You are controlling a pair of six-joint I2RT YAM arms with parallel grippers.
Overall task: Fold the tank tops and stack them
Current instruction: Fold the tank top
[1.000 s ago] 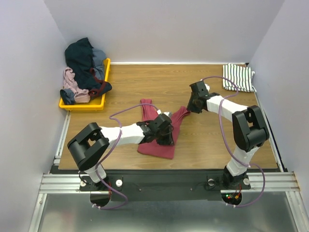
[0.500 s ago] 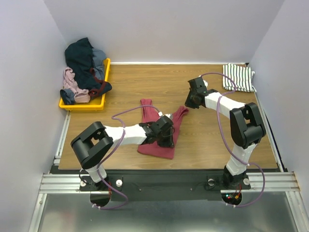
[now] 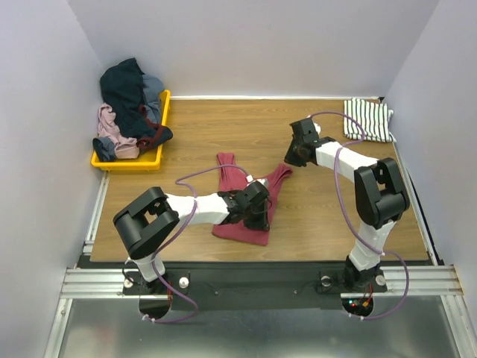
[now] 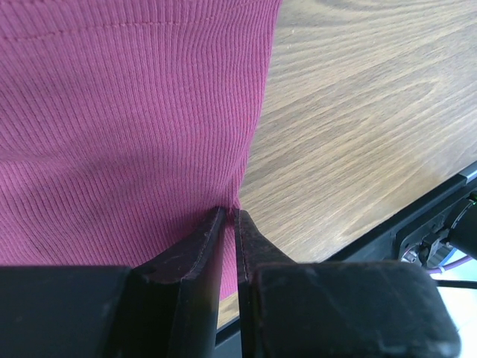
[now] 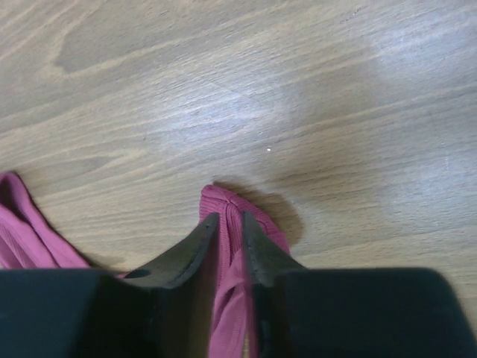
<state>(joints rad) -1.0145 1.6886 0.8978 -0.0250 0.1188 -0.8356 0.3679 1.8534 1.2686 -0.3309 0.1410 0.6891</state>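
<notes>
We count one of two done: the striped top [image 3: 367,119] lies folded at the two o'clock corner of the desk [image 3: 223,127]. The red top [image 3: 237,230] lies loose mid-desk, not yet folded, its straps toward twelve. Our left gripper [image 4: 229,214] is clenched on its side edge; the right gripper [image 5: 228,218] hovers just above a strap end. What remains, we judge, is folding it and stacking it on the striped one.

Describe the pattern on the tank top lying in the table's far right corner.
Tank top: white with thin dark stripes, best seen in the top external view.
</notes>
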